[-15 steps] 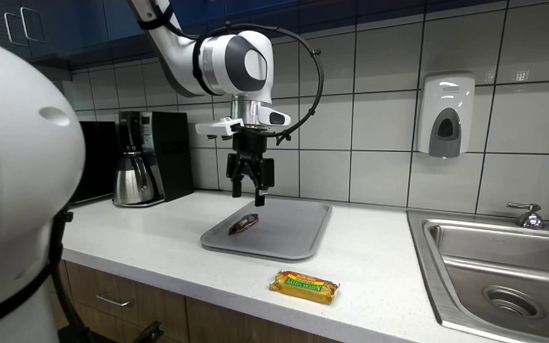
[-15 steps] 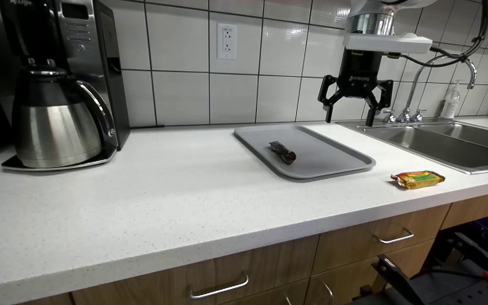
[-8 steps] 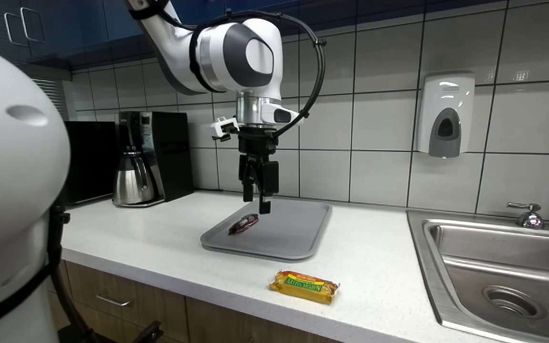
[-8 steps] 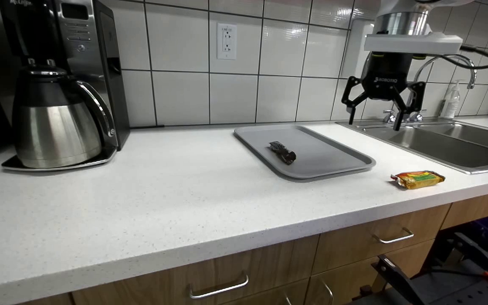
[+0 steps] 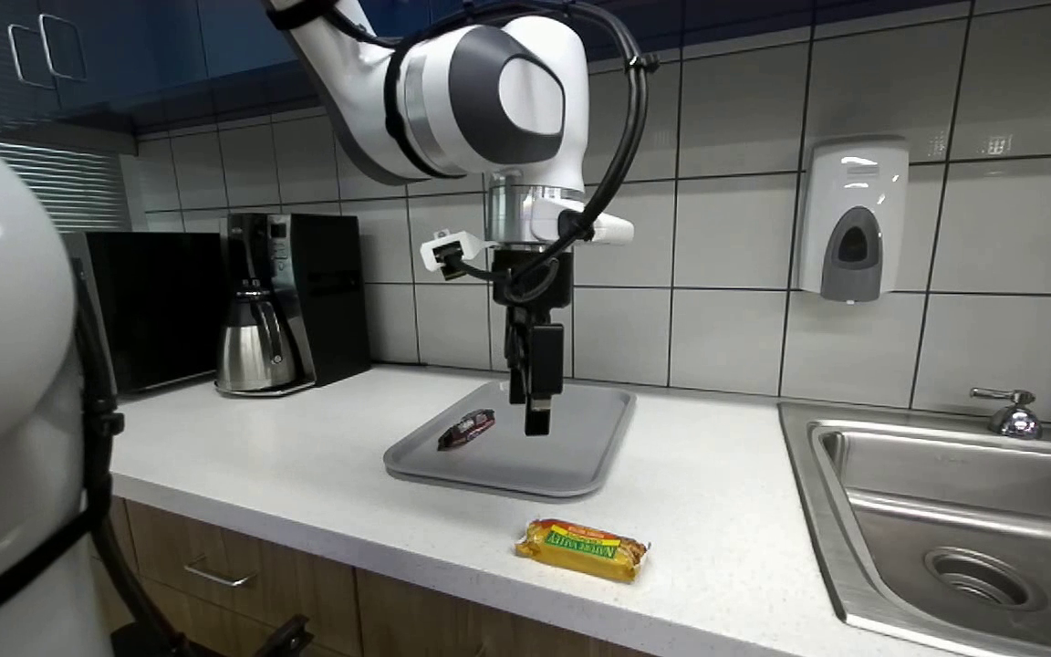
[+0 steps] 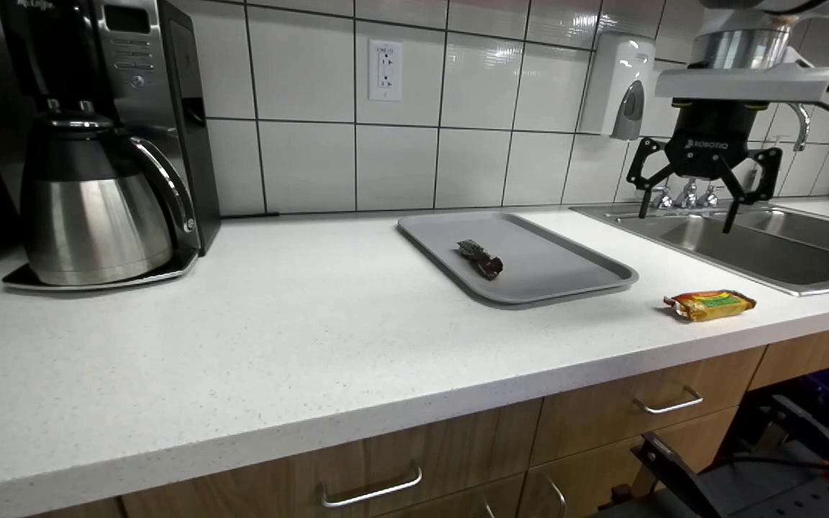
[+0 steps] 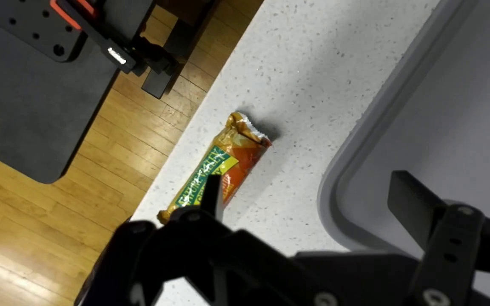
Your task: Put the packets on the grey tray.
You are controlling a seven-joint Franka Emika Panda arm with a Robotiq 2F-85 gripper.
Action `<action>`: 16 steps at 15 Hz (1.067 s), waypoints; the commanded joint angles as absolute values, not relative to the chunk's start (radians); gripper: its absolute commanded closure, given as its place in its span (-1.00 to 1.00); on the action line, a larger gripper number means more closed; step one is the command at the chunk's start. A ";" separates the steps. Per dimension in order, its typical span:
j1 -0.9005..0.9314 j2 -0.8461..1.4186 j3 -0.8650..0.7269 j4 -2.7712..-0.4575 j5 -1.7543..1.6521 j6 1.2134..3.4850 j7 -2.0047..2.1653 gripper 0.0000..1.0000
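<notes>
Yellow packet (image 5: 583, 549): on the counter (image 5: 717, 511), near its front, just outside the tray (image 5: 562, 461) and not touching it.
Dark packet (image 6: 480, 260): lying in the tray, towards one side, so half the task looks done.
Jaws: wide apart with nothing between them, pointing down, well above the counter in both exterior views.
Jaws to yellow packet: it lies below; in the wrist view it sits left of the gap, on the side of the counter's front, while the gap frames a strip of counter and the tray's rounded corner.
Overlap: one finger (image 7: 212, 193) covers part of the yellow packet in the wrist view, by line of sight only; in both exterior views the two are well apart.
Long axis: roughly along the counter's front, and slantwise to the line the jaws would close along, neither square nor parallel.
Coming move: likely a shift towards the counter's front, a wrist turn so the jaws straddle the yellow packet's width, then a descent.
Risk: without that shift and turn, a finger could come down on the yellow packet or the tray's rim.
</notes>
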State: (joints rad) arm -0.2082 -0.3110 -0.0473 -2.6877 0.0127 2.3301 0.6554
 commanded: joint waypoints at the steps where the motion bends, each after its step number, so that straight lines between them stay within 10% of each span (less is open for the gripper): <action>1: -0.253 -0.356 -0.036 -2.759 -0.022 2.382 0.753 -1.00; 16: -0.340 -0.218 -0.049 -2.774 -0.208 2.529 1.043 -1.00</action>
State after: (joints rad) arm -0.3237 -0.2589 -0.0504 -2.7746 -0.1668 2.4836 0.9790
